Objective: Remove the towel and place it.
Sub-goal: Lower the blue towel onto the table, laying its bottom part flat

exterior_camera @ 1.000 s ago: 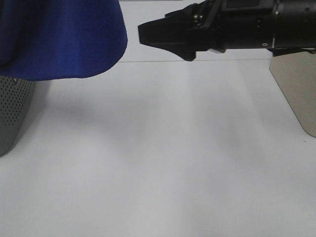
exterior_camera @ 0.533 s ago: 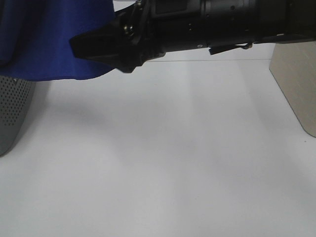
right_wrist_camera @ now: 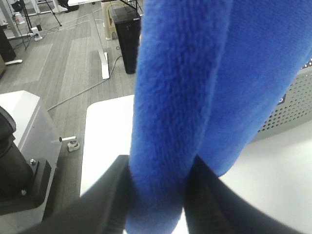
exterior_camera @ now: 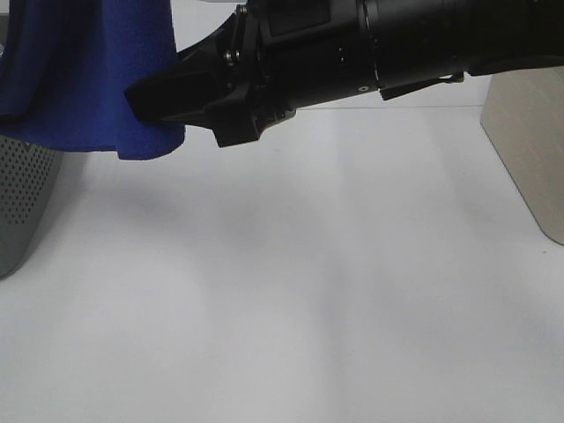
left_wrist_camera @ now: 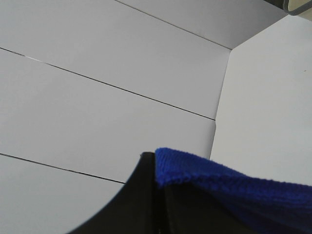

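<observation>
The royal-blue towel (exterior_camera: 88,79) hangs down at the far left, above the white table (exterior_camera: 308,291). My right gripper (exterior_camera: 145,92) reaches across from the right to the towel's right edge. In the right wrist view its black fingers (right_wrist_camera: 105,200) close on a thick fold of the towel (right_wrist_camera: 185,73). In the left wrist view a towel edge (left_wrist_camera: 234,185) lies pinched against a black finger (left_wrist_camera: 136,200) of my left gripper (left_wrist_camera: 161,195), which faces a pale panelled wall. The left gripper is out of the exterior view. The tag is hidden.
A grey perforated box (exterior_camera: 22,194) stands under the towel at the left edge. A beige panel (exterior_camera: 529,150) stands at the right edge. The right wrist view shows the table's edge, a grey floor and a black bin (right_wrist_camera: 127,36) beyond it.
My right arm has swept left across the table's back to the towel. The towel's lower right edge has drawn leftward and bunched into a fold at the fingers.
</observation>
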Available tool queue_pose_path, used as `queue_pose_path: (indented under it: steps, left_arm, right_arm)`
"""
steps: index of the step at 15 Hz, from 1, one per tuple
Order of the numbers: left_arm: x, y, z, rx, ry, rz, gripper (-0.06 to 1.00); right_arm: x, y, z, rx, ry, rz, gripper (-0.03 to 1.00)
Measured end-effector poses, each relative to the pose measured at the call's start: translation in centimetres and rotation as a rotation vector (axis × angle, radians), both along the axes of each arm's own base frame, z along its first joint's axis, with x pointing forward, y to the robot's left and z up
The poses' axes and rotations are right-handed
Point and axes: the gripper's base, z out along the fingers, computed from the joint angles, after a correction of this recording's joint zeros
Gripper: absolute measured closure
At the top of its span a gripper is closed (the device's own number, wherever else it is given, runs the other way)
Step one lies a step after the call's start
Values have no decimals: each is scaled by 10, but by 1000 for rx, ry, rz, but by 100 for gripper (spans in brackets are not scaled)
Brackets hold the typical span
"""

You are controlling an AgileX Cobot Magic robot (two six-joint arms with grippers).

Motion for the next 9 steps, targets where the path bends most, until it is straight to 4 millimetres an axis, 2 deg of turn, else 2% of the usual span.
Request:
queue_pose_path:
  steps: [2, 3, 4, 7, 9]
  left_arm:
    - [0, 0, -1, 6, 9, 2, 94]
    - [0, 0, -1, 7, 12, 3, 94]
    - [0, 0, -1, 7, 13, 3, 94]
    - [0, 0, -4, -5, 54, 7, 94]
    - [2, -1, -6, -89, 112, 11, 94]
  right_arm:
    - [-2, -2, -1, -42, -4, 7, 78]
    - [-3, -3, -1, -51, 1, 4, 90]
    - [-5, -6, 3, -61, 31, -17, 95]
    - [-9, -17, 13, -125, 116, -134, 95]
    - [-7, -24, 24, -190, 176, -223, 95]
